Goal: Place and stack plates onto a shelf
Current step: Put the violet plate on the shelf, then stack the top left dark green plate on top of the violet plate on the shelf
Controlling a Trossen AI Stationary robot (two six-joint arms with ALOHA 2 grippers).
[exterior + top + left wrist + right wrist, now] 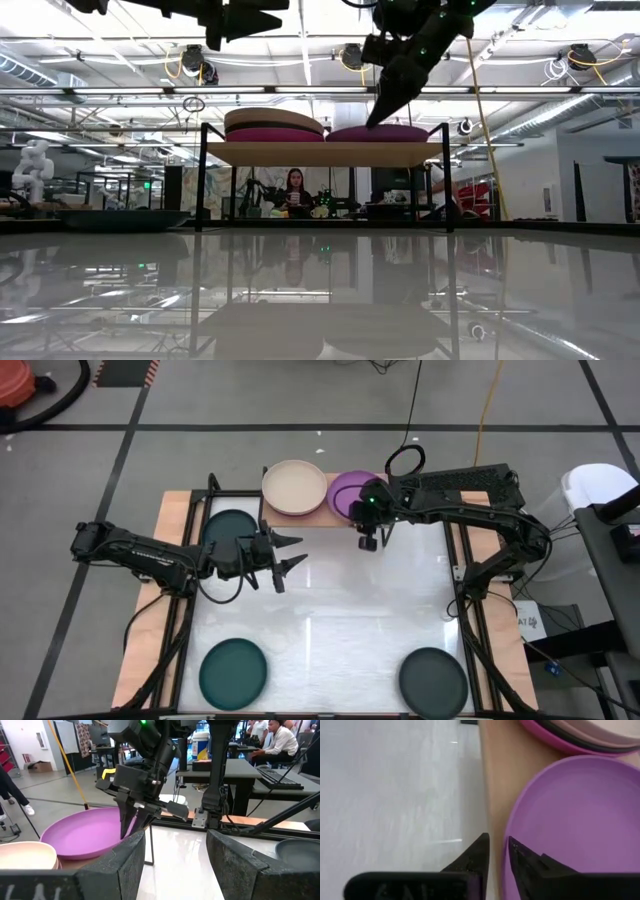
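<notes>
The shelf (320,153) stands at the table's far edge. On it are a stack of plates (295,488), beige on top over charcoal and hot pink, and to its right a purple plate (345,490) lying flat on the board. My right gripper (366,532) is at the purple plate's near rim, letting go of it. My left gripper (293,552) is open and holds nothing. It hovers above the table, near the shelf's left half, facing the purple plate (85,835). My right gripper (498,842) is releasing the purple plate's near rim (516,822), its two fingers parted astride it, one finger over the plate's inside, the other outside over the board. The fingers (385,95) slant down from above. The plate rests flat on the shelf.
One dark teal plate (232,530) lies on the table's left side under my left arm. Another (233,672) is at the near left and a charcoal plate (433,680) at the near right. The table's middle is bare. A person (297,190) sits beyond the shelf.
</notes>
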